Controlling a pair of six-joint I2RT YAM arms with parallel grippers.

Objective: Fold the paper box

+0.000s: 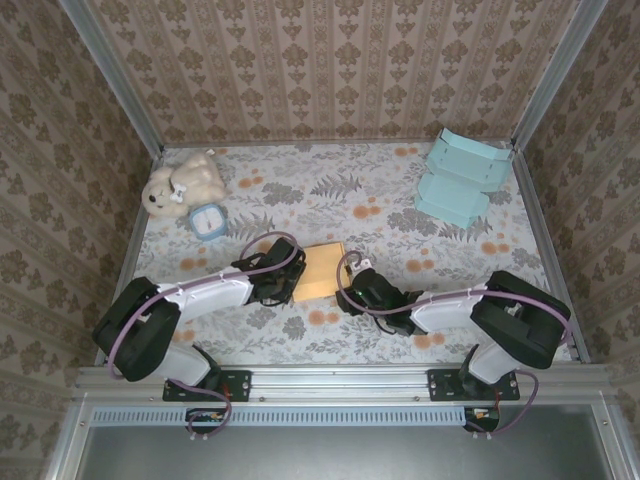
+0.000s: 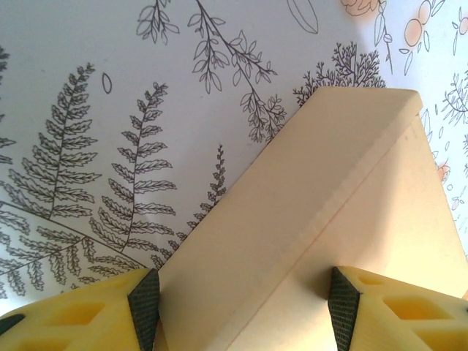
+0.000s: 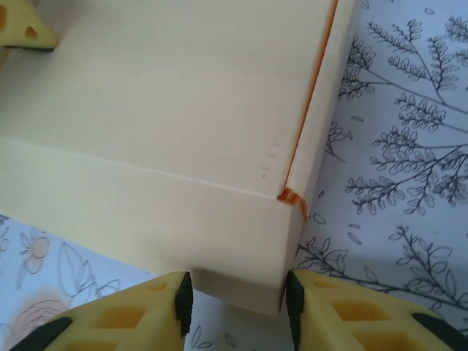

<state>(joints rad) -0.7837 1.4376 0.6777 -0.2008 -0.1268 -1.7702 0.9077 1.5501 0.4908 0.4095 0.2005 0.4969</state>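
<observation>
Lengthwise, paper box (image 1: 320, 272) points far-right; left hand (image 2: 243, 294) spread astride, right hand (image 3: 236, 292) straddling corner.

— What's at the worktop's far left corner?
— A cream plush bear (image 1: 183, 184) lying down, with a small blue-and-white round thing (image 1: 208, 221) just beside it, toward the near edge.
— And the far right corner?
— Pale teal cartons (image 1: 463, 176), stacked together on the floral cloth (image 1: 330, 190).

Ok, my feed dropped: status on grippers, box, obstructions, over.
Left gripper straddles paper box edge, right gripper straddles a corner; grip unclear on both. Box between arms. Nothing blocking.
</observation>
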